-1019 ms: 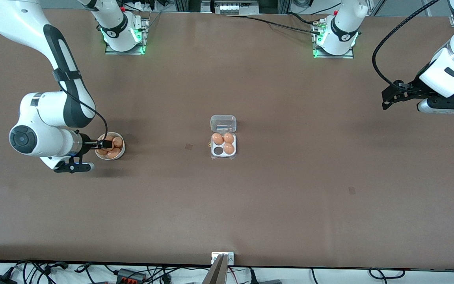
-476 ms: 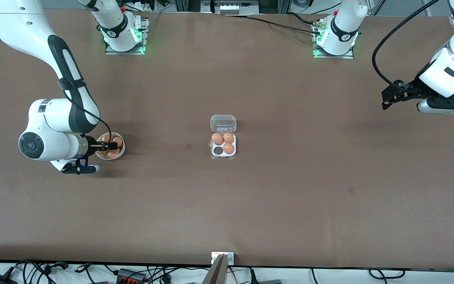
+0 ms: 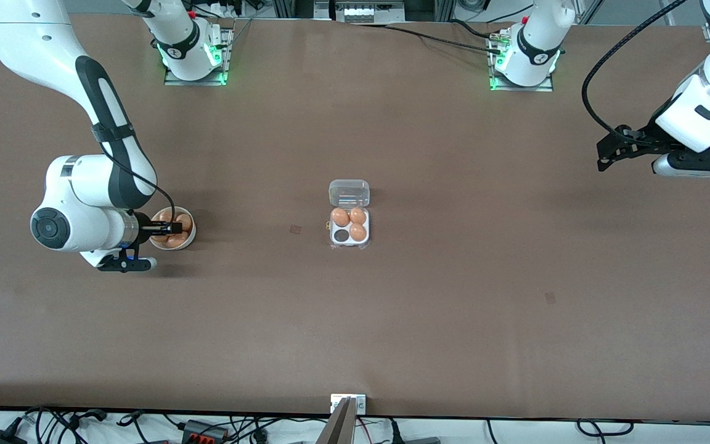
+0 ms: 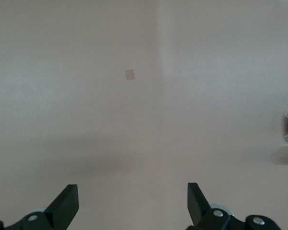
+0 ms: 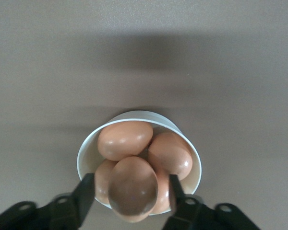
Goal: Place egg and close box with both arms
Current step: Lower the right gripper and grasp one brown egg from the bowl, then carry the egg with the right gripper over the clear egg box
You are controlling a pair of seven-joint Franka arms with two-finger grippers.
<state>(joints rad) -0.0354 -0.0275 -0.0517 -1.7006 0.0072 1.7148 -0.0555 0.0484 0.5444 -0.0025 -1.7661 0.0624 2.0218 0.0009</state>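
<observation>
Right gripper [image 5: 129, 194] is closing on an egg [image 5: 133, 188] over the bowl [image 5: 86, 148]

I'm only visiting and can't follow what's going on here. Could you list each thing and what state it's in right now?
Box: lid open, three cells filled, one empty.
Bowl: on the table toward the right arm's end, holding several eggs.
Egg: between the right tool's fingers, over the bowl.
Right tool: closing on the egg.
Left tool: open, empty, waiting over bare table.
</observation>
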